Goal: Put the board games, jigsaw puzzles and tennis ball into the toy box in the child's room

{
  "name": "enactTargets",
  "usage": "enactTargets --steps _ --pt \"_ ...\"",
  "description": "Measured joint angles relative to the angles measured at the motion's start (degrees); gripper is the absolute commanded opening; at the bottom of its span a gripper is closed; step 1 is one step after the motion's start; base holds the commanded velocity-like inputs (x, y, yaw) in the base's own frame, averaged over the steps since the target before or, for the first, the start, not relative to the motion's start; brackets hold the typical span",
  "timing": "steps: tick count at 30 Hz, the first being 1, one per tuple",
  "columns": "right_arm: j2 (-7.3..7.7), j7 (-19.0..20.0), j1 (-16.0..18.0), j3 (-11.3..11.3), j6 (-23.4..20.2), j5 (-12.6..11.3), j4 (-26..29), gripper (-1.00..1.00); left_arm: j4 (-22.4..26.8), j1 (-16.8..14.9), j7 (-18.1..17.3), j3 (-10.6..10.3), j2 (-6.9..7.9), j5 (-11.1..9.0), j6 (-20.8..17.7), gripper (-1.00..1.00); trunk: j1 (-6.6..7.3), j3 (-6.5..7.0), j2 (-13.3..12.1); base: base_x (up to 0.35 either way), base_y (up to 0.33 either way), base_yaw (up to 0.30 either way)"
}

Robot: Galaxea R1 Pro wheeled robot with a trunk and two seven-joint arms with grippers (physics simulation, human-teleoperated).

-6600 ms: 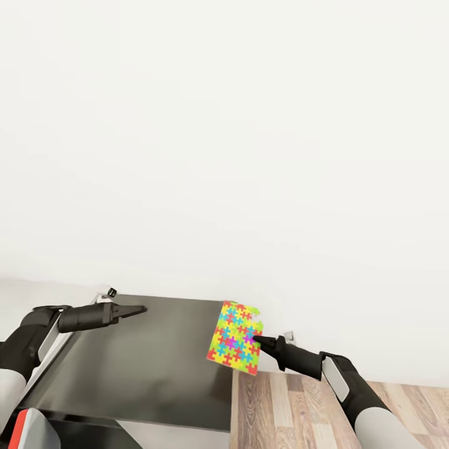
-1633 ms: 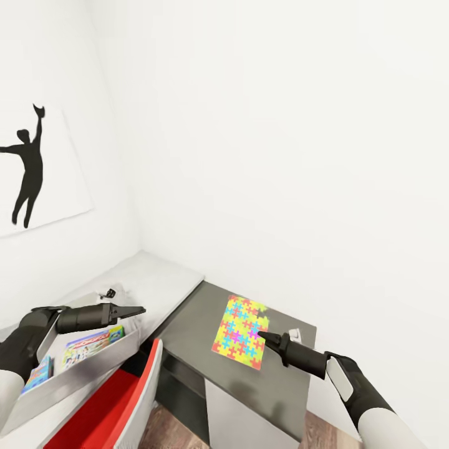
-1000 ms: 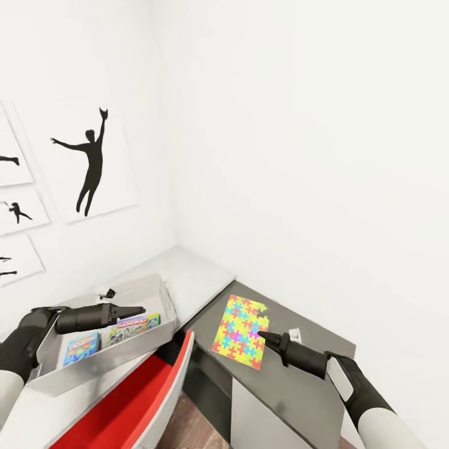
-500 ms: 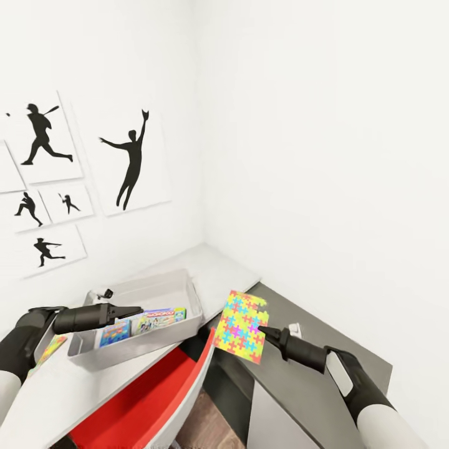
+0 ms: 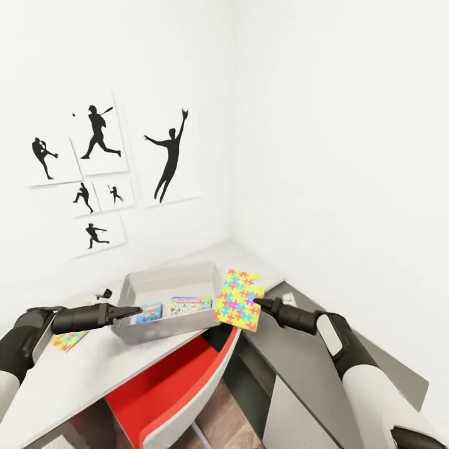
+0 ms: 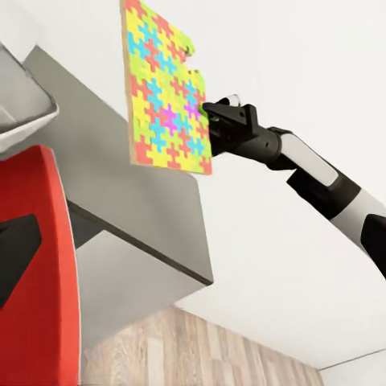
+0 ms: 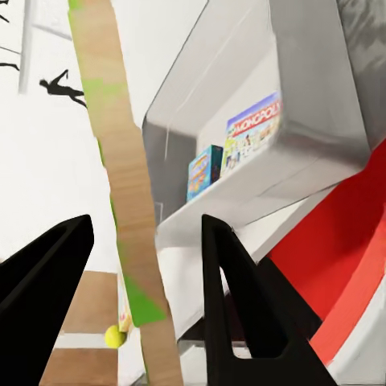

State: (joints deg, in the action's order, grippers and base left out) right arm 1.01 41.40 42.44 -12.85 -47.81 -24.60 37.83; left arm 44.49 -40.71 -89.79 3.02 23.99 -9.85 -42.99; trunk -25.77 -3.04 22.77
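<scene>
Brightly coloured jigsaw puzzle (image 5: 239, 299), held upright by its edge in the right gripper (image 5: 257, 304), hangs just beside the grey toy box (image 5: 163, 284) on the white table (image 5: 75, 374). The left gripper (image 5: 136, 310), empty, has its fingers together. Next, the puzzle likely needs carrying over the rim and releasing among the board games (image 5: 174, 307).

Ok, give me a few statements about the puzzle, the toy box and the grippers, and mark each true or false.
1. The right gripper holds a jigsaw puzzle upright by its edge. True.
2. The toy box is empty. False: two board games stand inside it.
3. The left gripper carries the tennis ball. False: it holds nothing; the ball shows elsewhere in the right wrist view.
4. A second jigsaw puzzle lies flat on the table under the left arm. True.
5. The chair beneath the table is blue. False: it is red.
</scene>
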Motion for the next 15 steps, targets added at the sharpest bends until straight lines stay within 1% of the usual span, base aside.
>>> enactTargets --steps 6,10,15 --pt "-0.25 -1.0 0.5 -0.1 0.5 0.0 0.1 -1.00 0.0 0.0 0.0 0.0 0.00 0.0 0.0 1.00 -0.01 -0.21 0.0 -0.289 0.032 0.283" --pt "-0.25 -1.3 0.6 -0.1 3.0 0.0 0.1 -1.00 0.0 0.0 0.0 0.0 0.00 0.0 0.0 1.00 0.00 -0.35 0.0 -0.258 0.043 0.280" --pt "-0.22 -2.4 0.6 -0.1 4.3 0.1 0.1 -1.00 0.0 0.0 0.0 0.0 0.00 0.0 0.0 1.00 0.02 -0.54 0.0 -0.080 0.009 0.277"
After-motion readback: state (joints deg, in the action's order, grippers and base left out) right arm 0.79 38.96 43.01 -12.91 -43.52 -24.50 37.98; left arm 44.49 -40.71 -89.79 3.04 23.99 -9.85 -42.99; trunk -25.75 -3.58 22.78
